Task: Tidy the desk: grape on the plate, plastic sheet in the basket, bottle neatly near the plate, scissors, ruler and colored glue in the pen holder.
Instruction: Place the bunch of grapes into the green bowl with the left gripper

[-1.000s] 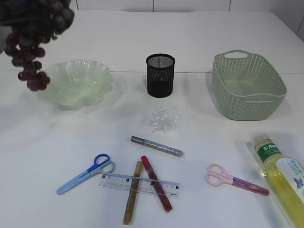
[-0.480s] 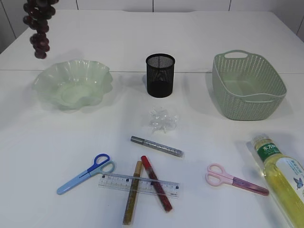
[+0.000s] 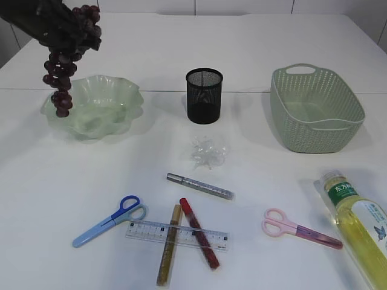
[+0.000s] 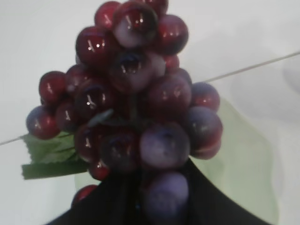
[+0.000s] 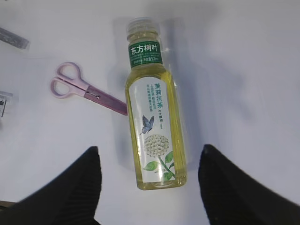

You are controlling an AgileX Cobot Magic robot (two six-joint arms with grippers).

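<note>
Exterior slanted down over desk, wrist views close, right sharing bottle (image 5: 153, 117)

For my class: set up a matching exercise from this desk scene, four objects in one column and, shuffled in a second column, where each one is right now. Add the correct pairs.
Objects:
1. grape bunch
2. bottle
3. ruler
4. plastic sheet

Places:
A. lying on its side at the table's right edge
B. just in front of the black pen holder
C. held in the air above the green plate
D. lying across two glue sticks

Pairs: 1-C, 2-A, 3-D, 4-B
</note>
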